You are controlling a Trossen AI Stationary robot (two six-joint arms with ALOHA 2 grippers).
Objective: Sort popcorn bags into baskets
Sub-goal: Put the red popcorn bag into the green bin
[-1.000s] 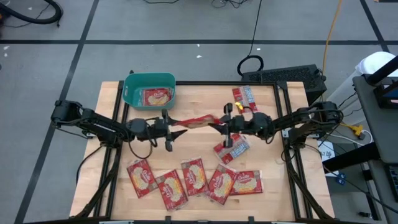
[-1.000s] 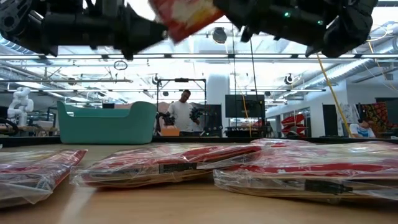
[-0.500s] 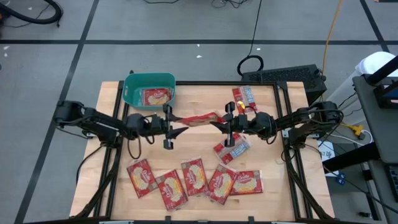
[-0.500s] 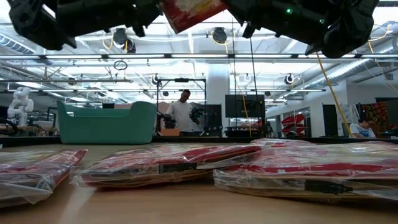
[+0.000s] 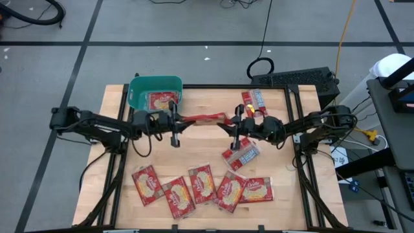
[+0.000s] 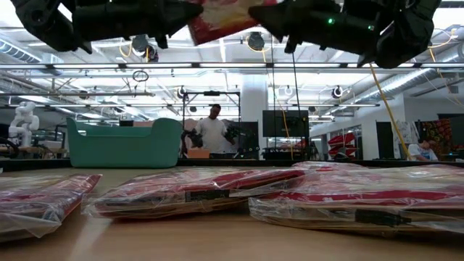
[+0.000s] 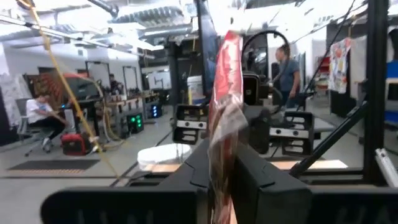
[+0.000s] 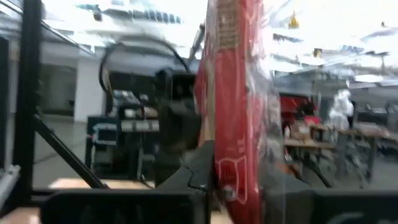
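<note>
Left gripper (image 5: 182,120) reaches level toward centre, fingers pinching one end of a popcorn bag (image 5: 202,119) held above the table; the teal basket (image 5: 138,90) sits just behind it. Right gripper (image 5: 228,123) faces it, fingers pinching the bag's other end; loose bags (image 5: 202,183) lie below.

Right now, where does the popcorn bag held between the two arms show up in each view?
High view: held popcorn bag mid-table, between both pincers.
Low view: at the top edge, above the table.
Left wrist view: edge-on, centre.
Right wrist view: edge-on, centre.
Shared landmark: teal basket, left in the low view.
</note>
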